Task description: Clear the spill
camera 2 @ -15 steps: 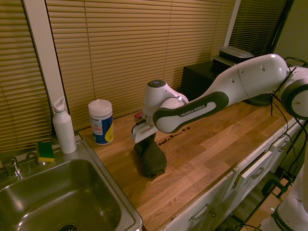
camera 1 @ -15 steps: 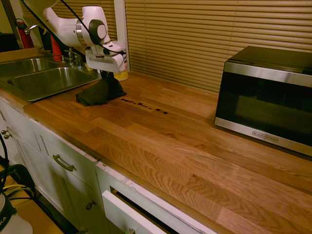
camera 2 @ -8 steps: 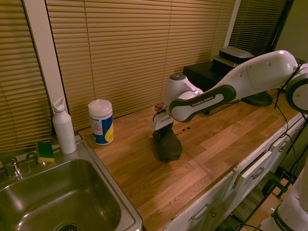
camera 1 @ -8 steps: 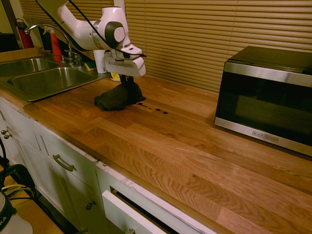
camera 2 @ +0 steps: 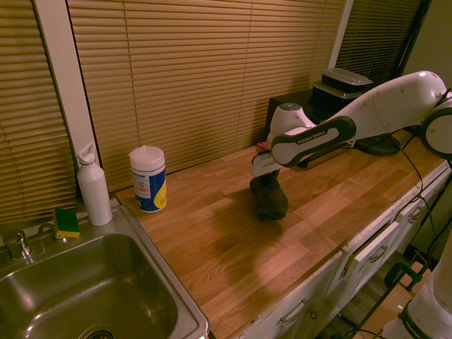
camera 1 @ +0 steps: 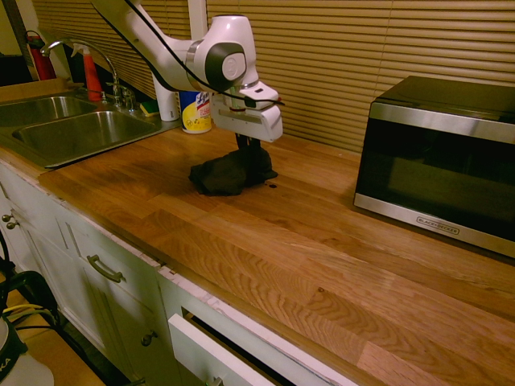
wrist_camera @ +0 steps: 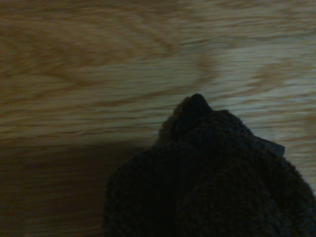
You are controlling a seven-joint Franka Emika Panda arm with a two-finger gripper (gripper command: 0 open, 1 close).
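My gripper [camera 1: 245, 145] points straight down over the wooden counter [camera 1: 306, 241] and is shut on the top of a dark grey-black cloth [camera 1: 229, 173]. The cloth's lower part rests bunched on the wood. Of the spill, only one small dark drop [camera 1: 272, 186] shows, just beyond the cloth's edge on the microwave side; the rest is covered or gone. From the other side the gripper [camera 2: 263, 176] holds the cloth [camera 2: 271, 202] the same way, and no spill shows there. In the wrist view the cloth [wrist_camera: 212, 182] fills the lower part over bare wood.
A black and steel microwave [camera 1: 438, 153] stands at the back of the counter. A steel sink [camera 1: 72, 133] lies at the other end, with a wipes canister [camera 2: 148, 179], a white bottle [camera 2: 93, 187] and a sponge [camera 2: 67, 222] near it.
The gripper has dragged the cloth along the counter, away from the sink and toward the microwave, over the line of dark blotches. That line no longer shows except for one drop.
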